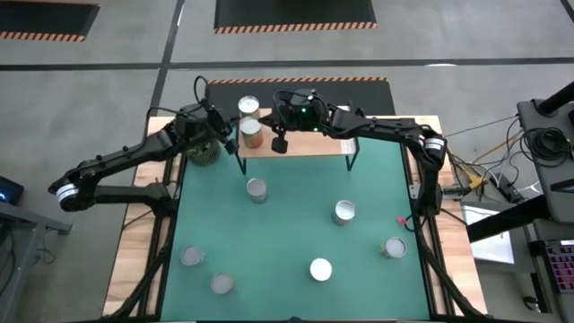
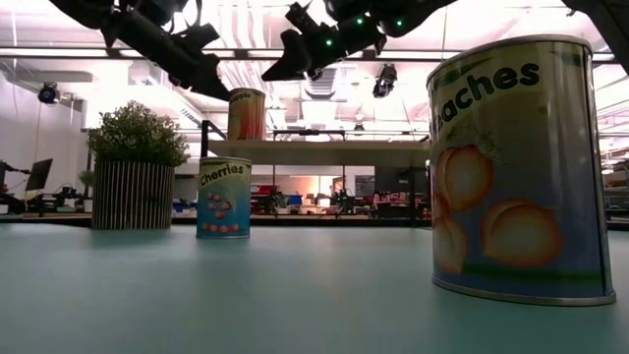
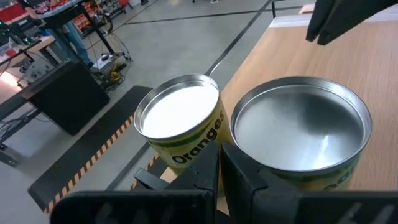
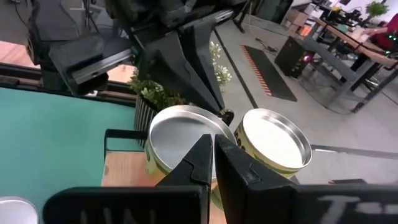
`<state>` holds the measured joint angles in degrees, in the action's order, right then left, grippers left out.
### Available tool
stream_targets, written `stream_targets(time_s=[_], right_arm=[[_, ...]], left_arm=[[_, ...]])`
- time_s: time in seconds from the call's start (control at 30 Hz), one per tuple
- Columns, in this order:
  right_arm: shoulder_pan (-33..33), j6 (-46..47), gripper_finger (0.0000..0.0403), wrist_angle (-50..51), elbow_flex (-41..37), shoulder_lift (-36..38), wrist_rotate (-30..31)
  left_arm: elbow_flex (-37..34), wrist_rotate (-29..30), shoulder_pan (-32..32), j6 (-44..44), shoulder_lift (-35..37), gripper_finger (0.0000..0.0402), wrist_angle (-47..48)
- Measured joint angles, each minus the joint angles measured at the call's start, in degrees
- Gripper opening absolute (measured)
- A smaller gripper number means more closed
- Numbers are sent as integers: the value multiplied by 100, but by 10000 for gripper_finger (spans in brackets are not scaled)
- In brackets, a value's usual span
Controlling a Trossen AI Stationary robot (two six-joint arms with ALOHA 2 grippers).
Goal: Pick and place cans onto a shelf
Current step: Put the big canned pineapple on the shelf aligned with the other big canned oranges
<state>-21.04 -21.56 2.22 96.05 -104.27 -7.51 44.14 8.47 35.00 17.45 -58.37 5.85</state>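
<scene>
Cans (image 1: 248, 106) (image 1: 252, 133): two stand touching at the shelf's (image 1: 323, 145) left end; six wait on the table (image 1: 296, 215) below it. Left gripper (image 1: 229, 140) and right gripper (image 1: 279, 142) hover beside the shelved pair, fingers pinched together, empty. Advisable: lift clear first, avoid nudging either, then spread wide over the nearest table can (image 1: 256, 189).

One camera hangs above me and looks straight down on the whole counter (image 1: 296, 215). Another sits at counter height, facing level into the room, very near the peaches can (image 2: 516, 167). Each wrist camera looks past its own pincer, close above two cans: the oranges can (image 3: 180, 121) from my left, a second can (image 4: 180, 140) from my right. Both share the shelf (image 1: 296, 144) with the top view.
</scene>
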Motion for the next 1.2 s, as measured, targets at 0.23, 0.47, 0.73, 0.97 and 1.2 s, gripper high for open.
stream_targets(time_s=[0.23,0.47,0.73,0.97,1.2], right_arm=[[0,61,9,-74,-2,-159,-11],[-14,54,9,-61,-13,-223,-7],[-44,-91,9,-37,-13,-234,-2],[-99,-171,9,-20,-13,-234,-3],[-103,-304,9,-7,-13,-234,4]], left_arm=[[2,2,0,0,-9,0,-83],[4,0,-2,-59,-42,0,-76],[4,-12,-2,-339,-4,0,120],[4,-52,-9,-572,21,0,258],[4,-440,-13,-744,93,0,273]])
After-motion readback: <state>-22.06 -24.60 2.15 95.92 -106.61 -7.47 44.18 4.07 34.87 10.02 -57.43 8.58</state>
